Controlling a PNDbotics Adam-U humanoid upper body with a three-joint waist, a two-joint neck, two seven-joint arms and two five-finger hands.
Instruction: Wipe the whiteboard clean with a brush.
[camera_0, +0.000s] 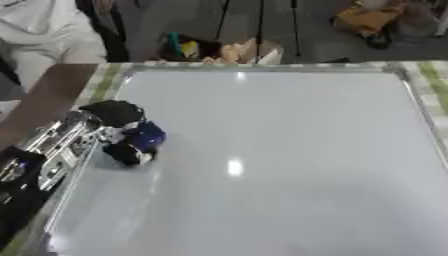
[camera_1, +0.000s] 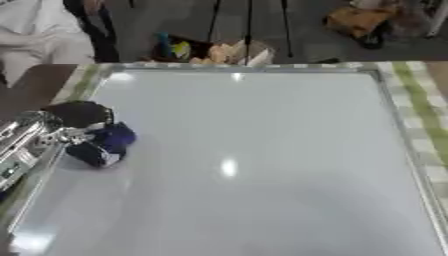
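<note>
The robot's left arm (camera_0: 54, 145) enters from the left edge: a forearm of silver metal frames and bars with dark gaps between them, turning black toward the near end. Its left hand (camera_0: 114, 114) is black, with a rounded matte black back and black fingers (camera_0: 128, 154), blurred so no screws or markings can be made out.
</note>
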